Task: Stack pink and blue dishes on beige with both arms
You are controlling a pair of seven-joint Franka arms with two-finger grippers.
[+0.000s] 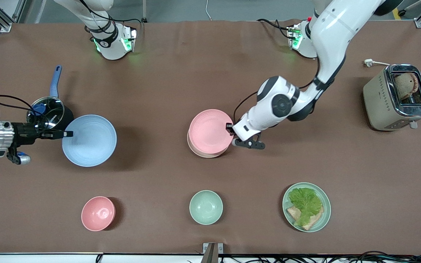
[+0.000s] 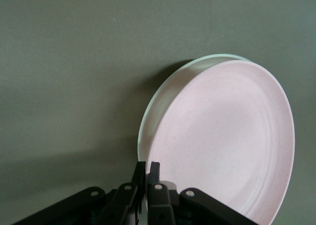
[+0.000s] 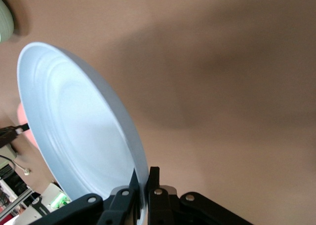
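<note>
Left gripper (image 1: 231,128) of mine is clamped on the rim of the pale pink shallow round matte plate (image 1: 210,130), which is held over the cream-beige round matte plate (image 1: 200,152) at mid-table. Right gripper (image 1: 68,134) pinches the rim of the pale blue shallow round matte plate (image 1: 90,140), held above the table toward the right arm's end from the beige plate, beside a black saucepan (image 1: 48,109).

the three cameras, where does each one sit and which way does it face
Front view: high across the table, facing both arms; shows left gripper, right gripper.
Left wrist view: on the left wrist, along its fingers clamping the pale pink round plate over the cream-beige plate.
Right wrist view: on the right wrist, fingers clamping the pale blue round plate.
Shared: both plates appear in front view.
</note>
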